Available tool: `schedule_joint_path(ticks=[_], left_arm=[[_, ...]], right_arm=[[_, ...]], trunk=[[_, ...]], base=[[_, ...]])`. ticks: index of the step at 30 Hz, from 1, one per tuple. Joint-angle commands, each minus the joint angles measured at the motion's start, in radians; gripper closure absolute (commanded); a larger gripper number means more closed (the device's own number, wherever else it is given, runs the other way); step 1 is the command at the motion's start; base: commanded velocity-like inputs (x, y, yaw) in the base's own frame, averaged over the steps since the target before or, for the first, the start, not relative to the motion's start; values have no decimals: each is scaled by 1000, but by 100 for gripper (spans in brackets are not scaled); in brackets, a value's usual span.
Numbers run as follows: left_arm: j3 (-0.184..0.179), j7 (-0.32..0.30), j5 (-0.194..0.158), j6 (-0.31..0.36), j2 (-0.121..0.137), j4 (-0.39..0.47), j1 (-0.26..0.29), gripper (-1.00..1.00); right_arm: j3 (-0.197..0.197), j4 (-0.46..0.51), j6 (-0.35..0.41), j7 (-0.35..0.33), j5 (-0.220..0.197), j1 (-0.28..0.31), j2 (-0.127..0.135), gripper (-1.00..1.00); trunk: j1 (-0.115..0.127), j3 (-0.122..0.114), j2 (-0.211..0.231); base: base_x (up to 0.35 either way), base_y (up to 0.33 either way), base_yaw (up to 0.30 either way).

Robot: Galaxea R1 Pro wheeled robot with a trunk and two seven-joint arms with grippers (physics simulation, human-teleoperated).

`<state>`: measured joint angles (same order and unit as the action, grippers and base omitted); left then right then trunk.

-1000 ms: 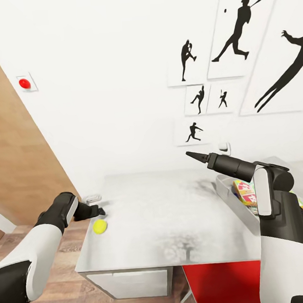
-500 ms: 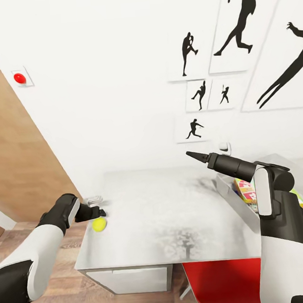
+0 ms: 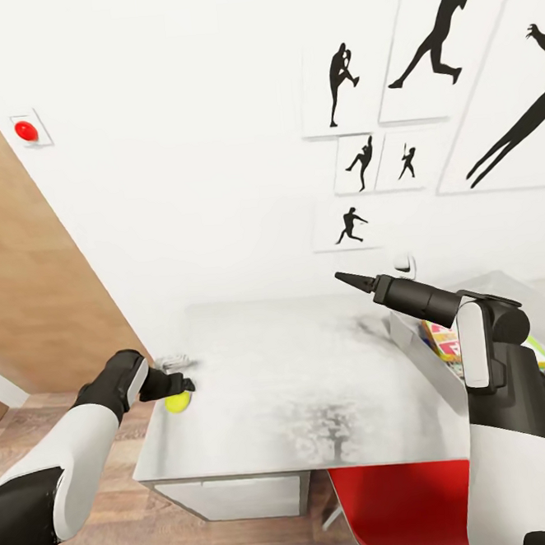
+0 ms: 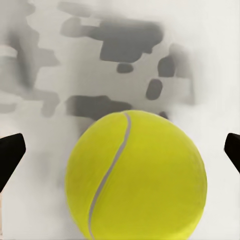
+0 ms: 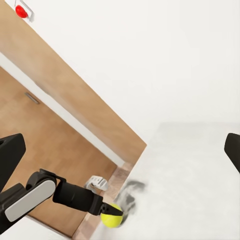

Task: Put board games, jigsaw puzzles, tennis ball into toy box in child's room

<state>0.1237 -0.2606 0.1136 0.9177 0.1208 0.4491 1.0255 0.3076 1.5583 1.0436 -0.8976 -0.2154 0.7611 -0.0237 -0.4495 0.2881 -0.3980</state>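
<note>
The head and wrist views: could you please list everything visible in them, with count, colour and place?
tennis ball: one, yellow-green, near the table's left edge, between the open left fingers
table: one, glossy pale grey, against the white wall
toy box: one, grey, at the table's right, partly hidden by the right arm
board game: one seen for certain, multicoloured, inside the toy box
silhouette pictures: six, black on white, on the wall at upper right
red button: one, on the wall at upper left
red chair: one, below the table's front edge
left gripper: open, around the ball
right gripper: open, raised over the table
</note>
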Motion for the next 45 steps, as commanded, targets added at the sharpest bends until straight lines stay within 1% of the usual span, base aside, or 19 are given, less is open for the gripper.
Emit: schedule_joint_path(ticks=[1, 5, 11, 12, 35, 42, 45], left_arm=[[7, -8, 10, 4, -1, 1, 1, -100], [7, -8, 10, 6, -1, -1, 1, -100], [7, -8, 9, 14, -1, -9, 1, -100], [7, -8, 9, 14, -1, -10, 1, 100], [8, -14, 7, 15, -1, -12, 1, 100], [8, -18, 4, 15, 0, -12, 1, 100], [8, -20, 1, 14, 1, -12, 1, 100]], right_arm=[[2, 0, 4, -7, 5, 1, -1, -100], [2, 0, 4, -7, 5, 1, -1, -100], [2, 0, 4, -7, 5, 1, -2, -100], [2, 0, 4, -7, 5, 1, -2, -100], [2, 0, 4, -7, 5, 1, -2, -100], [2, 2, 4, -7, 3, -4, -1, -100], [4, 4, 4, -8, -8, -7, -1, -100]], trunk=[[-1, 4, -2], [-1, 9, -2], [-1, 11, -2], [-1, 11, -2], [-1, 11, -2], [-1, 2, -2], [-1, -2, -2]], base=[[0, 0, 0], [0, 0, 0], [0, 0, 0], [0, 0, 0], [0, 0, 0], [0, 0, -16], [0, 0, -58]])
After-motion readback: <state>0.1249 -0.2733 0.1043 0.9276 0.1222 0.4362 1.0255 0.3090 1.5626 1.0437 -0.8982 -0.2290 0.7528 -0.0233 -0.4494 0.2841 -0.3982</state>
